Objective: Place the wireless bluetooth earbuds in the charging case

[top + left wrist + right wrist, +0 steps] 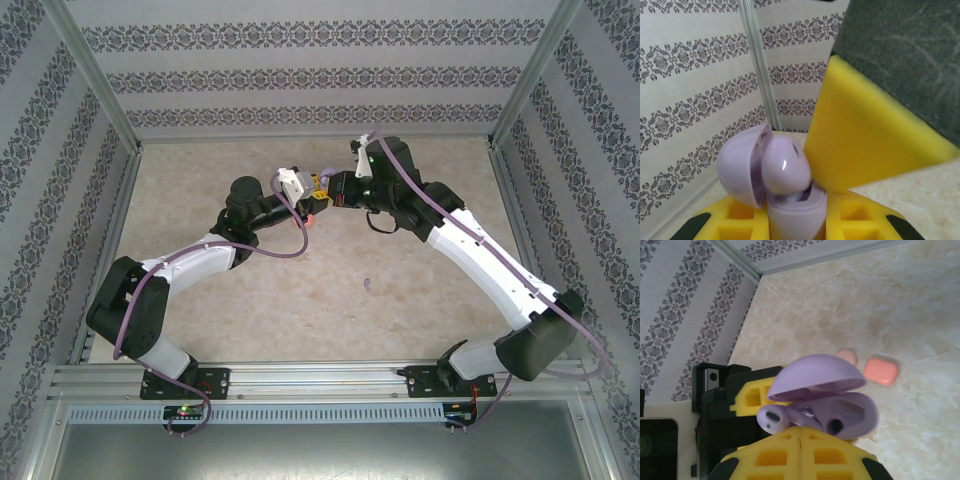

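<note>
The pale beige marble-patterned surface [300, 300] is bounded by aluminium rails [320, 372] and patterned papered walls [320, 75]. In the top view, a tiny purple bean-like earbud [367, 284] lies alone on open surface, right of centre. In the right wrist view, a small salmon-pink rounded-square plastic case [881, 370] lies flat on it. A paler pink round thing [847, 357] lies just beside the case.

Bright, even light; small glare on purple earbud [785, 172] — foreground blurry
</note>
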### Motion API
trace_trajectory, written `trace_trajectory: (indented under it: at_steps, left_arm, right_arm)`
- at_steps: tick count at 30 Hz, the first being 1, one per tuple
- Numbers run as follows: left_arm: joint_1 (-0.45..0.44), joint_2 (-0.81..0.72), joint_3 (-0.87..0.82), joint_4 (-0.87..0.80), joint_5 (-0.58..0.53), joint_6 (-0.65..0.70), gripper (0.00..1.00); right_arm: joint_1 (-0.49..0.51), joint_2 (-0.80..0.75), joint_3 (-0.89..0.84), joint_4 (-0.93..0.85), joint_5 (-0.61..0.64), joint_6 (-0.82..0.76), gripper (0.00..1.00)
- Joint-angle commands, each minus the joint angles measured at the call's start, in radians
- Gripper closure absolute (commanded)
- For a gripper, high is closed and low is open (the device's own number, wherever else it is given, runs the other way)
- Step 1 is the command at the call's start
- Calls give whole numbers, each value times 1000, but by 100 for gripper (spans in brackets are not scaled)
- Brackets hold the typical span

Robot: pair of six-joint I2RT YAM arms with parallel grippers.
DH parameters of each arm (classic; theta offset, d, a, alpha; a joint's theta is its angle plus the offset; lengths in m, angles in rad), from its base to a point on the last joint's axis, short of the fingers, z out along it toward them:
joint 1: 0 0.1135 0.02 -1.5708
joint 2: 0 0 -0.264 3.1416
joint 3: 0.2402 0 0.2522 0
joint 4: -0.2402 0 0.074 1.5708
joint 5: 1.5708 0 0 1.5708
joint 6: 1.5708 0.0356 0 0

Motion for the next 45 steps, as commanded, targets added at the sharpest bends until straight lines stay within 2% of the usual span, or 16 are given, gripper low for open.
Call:
trace_trajectory:
  at_steps: [1,9,26,29,31,33,37,45]
  left_arm:
    - [-9,0,23,7,27,22,100]
    - [-8,1,20,13,24,13,100]
    - [-8,22,5,36,12,-9,100]
    - [-8,27,5,23,14,-3,100]
    - [-8,28,4,17,13,-1,100]
    - [-7,30,4,9,19,2,100]
    - [-8,32,1,-4,22,3,100]
    - [-8,41,-7,3,26,-7,100]
  right_arm:
    - [19,28,46,-19,-17,-22,100]
    - [26,10,21,-19,19,-24,100]
    - [-35,-111,-22,8,52,-22,100]
    - [-38,-110,-25,-11,60,-44,72]
    - [-40,-99,-29,-10,41,-44,63]
    - [-39,-86,-36,-2,26,-35,59]
    - [-28,-63,-56,31,10,-14,62]
    - [9,-62,-45,64,18,4,82]
